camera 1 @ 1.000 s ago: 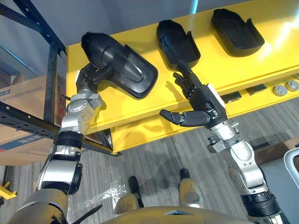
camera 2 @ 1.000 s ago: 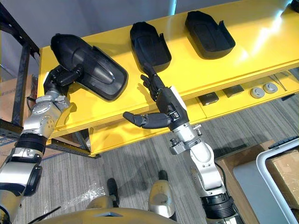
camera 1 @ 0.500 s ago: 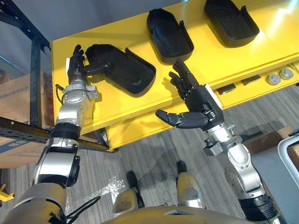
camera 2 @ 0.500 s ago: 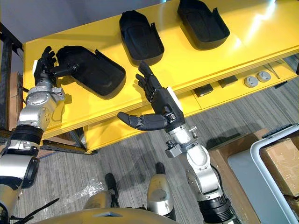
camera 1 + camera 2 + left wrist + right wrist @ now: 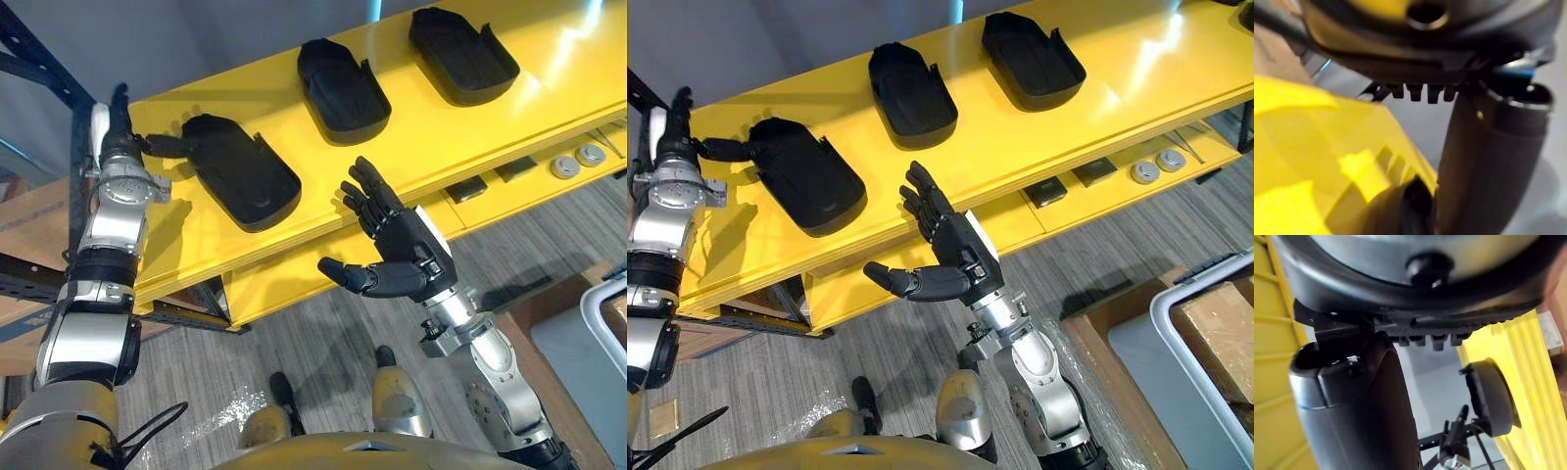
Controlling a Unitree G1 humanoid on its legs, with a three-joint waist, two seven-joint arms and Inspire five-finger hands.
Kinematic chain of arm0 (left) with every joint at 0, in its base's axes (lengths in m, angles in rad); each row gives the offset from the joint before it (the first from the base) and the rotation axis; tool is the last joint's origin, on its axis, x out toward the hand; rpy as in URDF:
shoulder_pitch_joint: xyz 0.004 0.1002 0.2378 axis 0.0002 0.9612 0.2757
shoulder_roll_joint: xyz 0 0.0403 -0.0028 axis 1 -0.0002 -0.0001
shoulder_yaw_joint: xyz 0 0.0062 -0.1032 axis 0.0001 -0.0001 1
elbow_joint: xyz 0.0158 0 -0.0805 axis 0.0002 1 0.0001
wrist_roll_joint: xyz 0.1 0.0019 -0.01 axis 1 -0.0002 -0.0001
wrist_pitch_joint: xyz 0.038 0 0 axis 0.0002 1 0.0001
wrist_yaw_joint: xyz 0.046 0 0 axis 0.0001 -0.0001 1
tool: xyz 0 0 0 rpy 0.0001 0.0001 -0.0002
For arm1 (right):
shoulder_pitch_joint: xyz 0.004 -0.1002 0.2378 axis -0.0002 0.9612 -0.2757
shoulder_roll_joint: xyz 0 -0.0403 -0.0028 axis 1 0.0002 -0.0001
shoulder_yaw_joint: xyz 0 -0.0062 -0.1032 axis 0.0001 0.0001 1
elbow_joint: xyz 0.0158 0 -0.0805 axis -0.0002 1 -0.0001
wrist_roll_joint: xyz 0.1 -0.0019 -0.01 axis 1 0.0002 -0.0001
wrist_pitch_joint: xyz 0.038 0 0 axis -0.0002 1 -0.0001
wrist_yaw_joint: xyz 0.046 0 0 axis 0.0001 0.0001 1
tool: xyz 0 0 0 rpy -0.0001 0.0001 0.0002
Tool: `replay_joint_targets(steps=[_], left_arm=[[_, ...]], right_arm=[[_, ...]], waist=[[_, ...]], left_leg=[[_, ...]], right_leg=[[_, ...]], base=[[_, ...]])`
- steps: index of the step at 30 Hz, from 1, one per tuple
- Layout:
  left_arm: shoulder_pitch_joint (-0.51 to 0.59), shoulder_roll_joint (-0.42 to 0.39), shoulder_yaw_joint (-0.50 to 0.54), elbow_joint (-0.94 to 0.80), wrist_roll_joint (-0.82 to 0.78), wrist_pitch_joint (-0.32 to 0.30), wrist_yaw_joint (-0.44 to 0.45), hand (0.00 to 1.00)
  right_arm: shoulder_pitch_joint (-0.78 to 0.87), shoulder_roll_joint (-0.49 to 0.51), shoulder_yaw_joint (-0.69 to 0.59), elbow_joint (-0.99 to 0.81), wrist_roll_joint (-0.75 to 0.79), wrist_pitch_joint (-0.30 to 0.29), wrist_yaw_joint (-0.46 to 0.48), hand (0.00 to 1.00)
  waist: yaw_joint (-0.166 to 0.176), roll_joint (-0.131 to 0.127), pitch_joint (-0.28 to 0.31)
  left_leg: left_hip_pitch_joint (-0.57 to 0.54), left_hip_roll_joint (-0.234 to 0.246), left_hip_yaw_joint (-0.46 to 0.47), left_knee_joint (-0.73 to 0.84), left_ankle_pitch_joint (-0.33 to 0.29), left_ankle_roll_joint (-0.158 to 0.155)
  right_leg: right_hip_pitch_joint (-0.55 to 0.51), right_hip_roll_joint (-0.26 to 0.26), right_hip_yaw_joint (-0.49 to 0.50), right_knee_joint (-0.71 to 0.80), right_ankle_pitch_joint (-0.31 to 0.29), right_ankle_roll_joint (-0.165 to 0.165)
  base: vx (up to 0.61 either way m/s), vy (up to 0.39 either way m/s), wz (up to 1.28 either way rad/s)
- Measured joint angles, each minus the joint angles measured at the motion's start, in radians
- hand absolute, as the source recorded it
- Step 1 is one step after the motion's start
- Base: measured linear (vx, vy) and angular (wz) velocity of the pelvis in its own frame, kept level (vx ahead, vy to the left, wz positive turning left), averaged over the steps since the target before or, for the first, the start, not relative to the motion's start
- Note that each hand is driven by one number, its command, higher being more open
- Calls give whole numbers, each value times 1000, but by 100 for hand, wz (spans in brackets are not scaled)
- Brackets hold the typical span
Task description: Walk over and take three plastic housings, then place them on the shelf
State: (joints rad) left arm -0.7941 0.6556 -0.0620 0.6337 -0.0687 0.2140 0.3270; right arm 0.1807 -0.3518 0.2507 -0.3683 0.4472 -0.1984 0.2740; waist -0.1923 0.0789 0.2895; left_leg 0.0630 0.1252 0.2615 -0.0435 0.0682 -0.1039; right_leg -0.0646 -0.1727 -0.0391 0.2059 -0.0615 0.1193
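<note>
Three black plastic housings lie hollow side up on the yellow shelf (image 5: 431,127): a left one (image 5: 240,171), a middle one (image 5: 341,78) and a right one (image 5: 462,56). My left hand (image 5: 122,137) stands at the shelf's left end, open with its fingers straight ahead. Its thumb (image 5: 725,149) points at the left housing's narrow end and reaches it. My right hand (image 5: 397,255) hangs open and empty in front of the shelf's edge, below the middle housing, fingers spread.
A lower yellow shelf holds two round metal parts (image 5: 576,162) and flat dark pieces (image 5: 470,188). A dark metal rack (image 5: 39,59) stands at the left. At the right there is a white-rimmed bin with a cardboard box (image 5: 1215,323).
My left hand set the tilted housing down flat on the shelf, let go and opened, and drew back to the left. My right hand moved slightly. The camera shifted.
</note>
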Motion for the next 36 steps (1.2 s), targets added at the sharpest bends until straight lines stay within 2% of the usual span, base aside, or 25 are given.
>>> replay_joint_targets(steps=[3, 7, 8, 12, 14, 16, 17, 19, 23, 25, 26, 27, 33, 36], left_arm=[[-4, 4, 0, -71, 0, -64, 115, 100], [-17, 3, 0, -159, 0, -135, 193, 100], [-22, -4, 0, -186, 0, -164, 211, 100], [-12, -43, 0, -329, -11, -250, 230, 100], [43, -80, 1, -452, -22, -292, 233, 100], [186, -150, 1, -651, -26, -359, 232, 100], [225, -172, 2, -695, -32, -376, 229, 100], [387, -289, 2, -821, -43, -425, 214, 100], [621, -406, 2, -940, -77, -457, 169, 100], [705, -434, 1, -993, -86, -458, 139, 100], [751, -441, 3, -1021, -86, -464, 118, 100], [884, -491, 42, -1108, -168, -567, -47, 100], [888, -492, 44, -1108, -169, -568, -48, 100], [935, -505, 59, -1108, -175, -588, -58, 100]], right_arm=[[17, 7, 11, 12, -9, -20, -3, 100], [18, 16, 11, 18, -12, -79, -42, 100], [17, 21, 11, 18, -13, -96, -69, 100], [-16, 51, 9, 44, -51, -99, -202, 100], [-20, 63, 7, 65, -86, -99, -256, 100], [-31, 73, 3, 95, -118, -99, -301, 100], [-39, 75, -1, 101, -129, -99, -310, 100], [-57, 75, -33, 107, -160, -100, -333, 100], [-107, 73, -102, 126, -208, -106, -361, 100], [-120, 73, -147, 126, -209, -113, -374, 100], [-125, 73, -177, 127, -211, -114, -375, 100], [-133, 82, -282, 129, -216, -124, -412, 100], [-133, 82, -282, 134, -216, -125, -412, 100], [-118, 83, -304, 141, -239, -125, -398, 100]], waist=[[0, 16, -37], [-1, 18, -69], [-2, 17, -74], [15, 9, -91], [23, 10, -114], [28, 9, -149], [29, 9, -150], [55, 12, -168], [84, 0, -183], [106, -10, -190], [116, -16, -194], [161, -72, -217], [161, -74, -215], [160, -77, -208]], left_leg=[[5, 0, -12, -16, 4, 0], [18, -1, -18, -34, 10, 0], [20, -1, -26, -37, 13, 0], [29, -1, -40, -40, 17, 1], [28, -1, -54, -41, 17, 1], [27, -1, -74, -42, 17, 1], [29, 0, -80, -42, 17, 1], [32, 0, -97, -44, 18, -1], [26, 3, -128, -45, 26, -3], [15, 3, -141, -45, 28, -3], [10, 1, -153, -45, 31, -3], [-7, -4, -182, -46, 48, 0], [-8, -4, -185, -46, 54, -1], [-8, -3, -191, -44, 58, -3]], right_leg=[[12, 0, -15, -16, 1, 0], [27, 1, -24, -26, 1, 1], [37, 1, -36, -35, 4, 2], [56, 0, -52, -41, 4, 2], [73, -1, -67, -58, 7, 4], [92, -2, -90, -73, 7, 4], [101, -2, -96, -77, 7, 4], [121, -1, -115, -90, 9, 5], [147, 2, -150, -113, 15, 4], [153, 3, -166, -126, 19, 4], [156, 2, -176, -131, 22, 4], [172, 0, -209, -159, 42, 4], [172, 0, -210, -158, 43, 4], [172, 1, -210, -157, 46, 3]], base=[[41, 5, 10], [22, 0, 7], [7, -11, 16], [-6, -11, 11], [3, -10, 17], [29, -12, 25], [25, -16, 24], [-3, -18, 22], [-30, -19, 23], [-34, -9, 25], [-15, -1, 14], [-7, -1, 11], [0, 0, 1], [0, 0, 2]])
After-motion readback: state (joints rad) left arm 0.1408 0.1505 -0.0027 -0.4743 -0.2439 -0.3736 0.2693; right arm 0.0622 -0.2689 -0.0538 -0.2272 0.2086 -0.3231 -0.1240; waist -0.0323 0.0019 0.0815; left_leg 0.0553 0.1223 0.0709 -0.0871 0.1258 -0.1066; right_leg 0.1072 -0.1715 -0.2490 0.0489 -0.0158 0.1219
